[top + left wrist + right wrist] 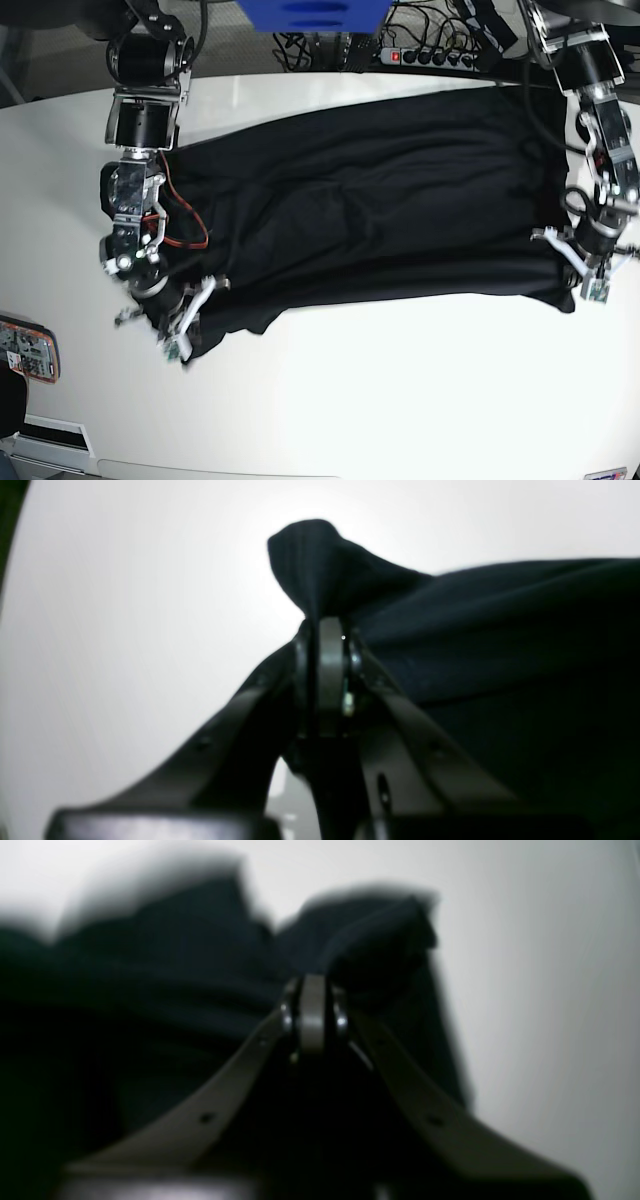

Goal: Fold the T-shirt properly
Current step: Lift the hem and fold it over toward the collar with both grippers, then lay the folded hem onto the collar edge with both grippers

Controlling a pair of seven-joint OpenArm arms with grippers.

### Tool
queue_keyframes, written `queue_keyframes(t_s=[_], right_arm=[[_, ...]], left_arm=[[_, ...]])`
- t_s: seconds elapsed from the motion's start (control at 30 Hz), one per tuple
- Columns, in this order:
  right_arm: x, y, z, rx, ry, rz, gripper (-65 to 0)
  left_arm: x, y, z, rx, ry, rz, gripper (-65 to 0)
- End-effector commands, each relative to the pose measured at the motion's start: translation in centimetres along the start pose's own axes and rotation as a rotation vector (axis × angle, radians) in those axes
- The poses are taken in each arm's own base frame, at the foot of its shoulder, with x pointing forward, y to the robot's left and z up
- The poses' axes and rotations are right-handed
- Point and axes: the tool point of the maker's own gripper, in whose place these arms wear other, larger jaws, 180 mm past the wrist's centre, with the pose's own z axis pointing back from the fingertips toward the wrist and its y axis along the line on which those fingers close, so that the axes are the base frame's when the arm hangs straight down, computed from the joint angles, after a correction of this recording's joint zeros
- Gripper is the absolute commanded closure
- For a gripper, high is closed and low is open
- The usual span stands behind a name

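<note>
The black T-shirt (380,200) lies spread across the far half of the white table, its near edge drawn into a fold. My left gripper (590,290) is at the shirt's right near corner, shut on a pinch of fabric; in the left wrist view the T-shirt (500,640) bunches up above the closed left gripper (325,625). My right gripper (180,345) is at the shirt's left near corner, shut on cloth. The right wrist view is blurred and shows the T-shirt (150,990) gathered at the closed right gripper (312,982).
The white table (400,390) stretches toward the front edge. A small orange-edged card (25,350) lies at the table's left edge. Cables and a power strip (430,55) sit behind the table, beside a blue object (310,15).
</note>
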Motion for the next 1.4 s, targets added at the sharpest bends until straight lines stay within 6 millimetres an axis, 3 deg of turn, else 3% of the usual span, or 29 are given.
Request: queue_keyframes(t_s=[0.0,0.1,0.3,0.43,0.6,0.7,0.93,1.03,1.13,1.37], right_arm=[[-0.2,-1.2,0.7,-0.034,-0.006,-0.008,0.0],[-1.4,-1.5,1.7,-0.052,0.004,-0.018,0.0],[0.7,-1.8,2.9,-0.075,-0.055,0.015,0.0],[-2.1,-1.6,4.2,-0.088,-0.013,0.000,0.0],[-1.4,-1.7,5.0,-0.099,-0.034,0.015,0.0],[-3.0,-0.9,5.8,-0.092,-0.008,0.019,0.0],[-2.9,-0.4,7.2,-0.099,-0.020,0.040,0.0],[-4.3,0.2,7.7,-0.090,0.007,0.039,0.0],[-5.5,0.7,8.3,-0.081,0.033,0.038,0.0],[-3.8,0.4,9.4,-0.117,-0.014,0.049,0.0]], left_arm=[[2.5,0.3,1.1,0.023,-0.082,-0.004,0.0],[2.4,-0.3,2.8,0.039,-0.098,-0.007,0.0],[0.9,-1.6,4.4,0.019,-0.074,-0.038,0.0],[-1.4,-2.3,5.1,0.002,-0.022,-0.044,0.0],[-3.2,-3.1,5.5,-0.014,0.016,-0.028,0.0],[-4.1,-3.8,5.8,-0.026,0.017,-0.016,0.0],[-5.8,-5.6,7.0,-0.055,-0.020,0.028,0.0],[-6.6,-6.2,7.6,-0.059,-0.005,0.037,0.0],[-7.2,-5.7,8.8,-0.038,0.008,0.042,0.0],[-6.0,-3.7,10.1,0.041,-0.032,0.056,0.0]])
